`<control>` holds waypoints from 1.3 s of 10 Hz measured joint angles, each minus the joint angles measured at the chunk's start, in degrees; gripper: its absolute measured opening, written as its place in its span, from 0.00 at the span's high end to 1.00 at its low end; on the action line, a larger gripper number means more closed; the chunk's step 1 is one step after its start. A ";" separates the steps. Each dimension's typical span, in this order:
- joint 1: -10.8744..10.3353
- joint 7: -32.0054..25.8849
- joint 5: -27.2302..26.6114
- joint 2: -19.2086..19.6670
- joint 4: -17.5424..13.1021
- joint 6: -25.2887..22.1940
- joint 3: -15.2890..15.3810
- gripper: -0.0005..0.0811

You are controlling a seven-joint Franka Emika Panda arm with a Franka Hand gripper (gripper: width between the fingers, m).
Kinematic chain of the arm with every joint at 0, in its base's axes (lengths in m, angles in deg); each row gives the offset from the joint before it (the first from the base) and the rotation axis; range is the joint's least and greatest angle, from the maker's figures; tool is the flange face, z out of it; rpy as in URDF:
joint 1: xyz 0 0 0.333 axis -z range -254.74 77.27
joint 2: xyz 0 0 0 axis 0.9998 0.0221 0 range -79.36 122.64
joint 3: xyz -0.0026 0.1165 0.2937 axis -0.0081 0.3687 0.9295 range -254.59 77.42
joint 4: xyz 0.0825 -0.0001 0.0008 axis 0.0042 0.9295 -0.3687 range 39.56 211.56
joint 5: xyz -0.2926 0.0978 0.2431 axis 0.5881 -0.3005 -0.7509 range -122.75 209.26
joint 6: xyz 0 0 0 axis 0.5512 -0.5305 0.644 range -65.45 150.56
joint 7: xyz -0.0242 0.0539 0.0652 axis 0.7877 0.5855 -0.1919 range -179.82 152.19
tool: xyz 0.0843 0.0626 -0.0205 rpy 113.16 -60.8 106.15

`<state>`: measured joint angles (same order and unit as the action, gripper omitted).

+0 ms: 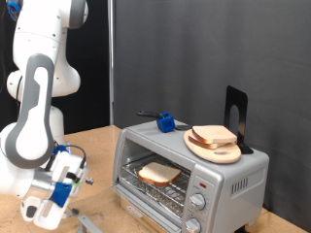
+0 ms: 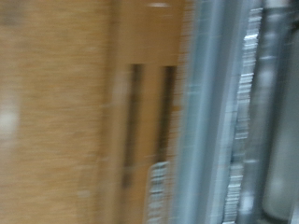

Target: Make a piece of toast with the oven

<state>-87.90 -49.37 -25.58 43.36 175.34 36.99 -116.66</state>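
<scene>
The oven is a silver-grey toaster oven on the wooden table at the exterior view's lower right. Its glass door hangs open and down at the front. A piece of toast with a pale face and a brown crust lies on the wire rack inside. My gripper is low at the exterior view's left, just off the open door's edge, with nothing visible between its fingers. The wrist view is badly blurred. It shows only wooden table and metal bars of the oven.
On top of the oven a round light-wood board carries more bread slices. A blue object and a black upright stand also sit on top. Round knobs are on the oven's right panel. A dark curtain hangs behind.
</scene>
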 joint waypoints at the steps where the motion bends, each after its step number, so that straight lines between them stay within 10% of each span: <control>1: 0.26 -0.51 0.45 -1.06 0.13 -2.81 -0.24 0.01; 5: 2.39 -1.93 0.00 -7.21 1.59 -13.79 -1.76 0.01; 13: -2.60 0.46 -8.97 -21.12 8.30 -5.91 4.60 0.01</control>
<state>-90.50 -48.91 -34.55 22.24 183.64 31.08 -112.06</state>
